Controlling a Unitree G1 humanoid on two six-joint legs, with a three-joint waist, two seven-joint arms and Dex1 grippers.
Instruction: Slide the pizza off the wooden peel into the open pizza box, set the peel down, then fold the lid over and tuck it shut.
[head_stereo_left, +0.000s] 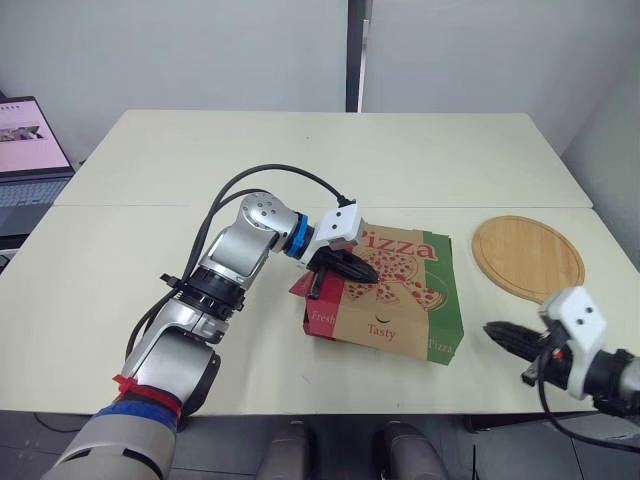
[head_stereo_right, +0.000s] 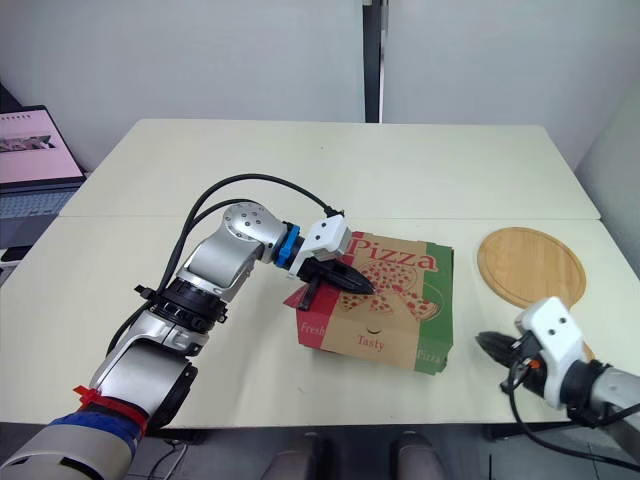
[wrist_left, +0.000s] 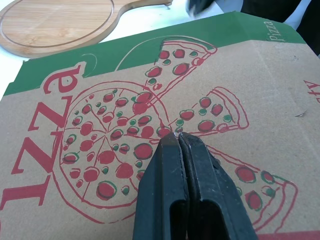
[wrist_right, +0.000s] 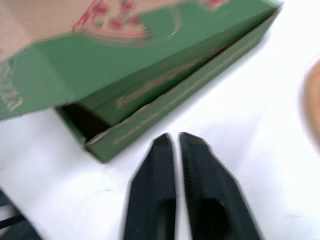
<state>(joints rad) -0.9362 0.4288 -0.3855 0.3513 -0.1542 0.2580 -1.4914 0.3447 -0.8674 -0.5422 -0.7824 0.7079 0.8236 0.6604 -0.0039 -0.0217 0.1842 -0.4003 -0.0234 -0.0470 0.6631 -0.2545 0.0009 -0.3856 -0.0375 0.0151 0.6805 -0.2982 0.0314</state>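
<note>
The pizza box (head_stereo_left: 395, 300) lies on the table with its printed lid (wrist_left: 115, 125) folded down over it; the pizza is hidden inside. My left gripper (head_stereo_left: 372, 273) (wrist_left: 178, 136) is shut, its fingertips pressing on the lid's pizza drawing near the left half. The round wooden peel (head_stereo_left: 527, 255) lies flat and bare on the table to the right of the box. My right gripper (head_stereo_left: 494, 333) (wrist_right: 173, 137) is shut, holding nothing, low over the table just off the box's green right side (wrist_right: 165, 85), where the lid's edge stands slightly raised.
A laptop (head_stereo_left: 28, 150) sits at the far left on a side surface. The cream table (head_stereo_left: 330, 160) stretches wide behind the box. The left arm's black cable (head_stereo_left: 270, 175) loops above its forearm.
</note>
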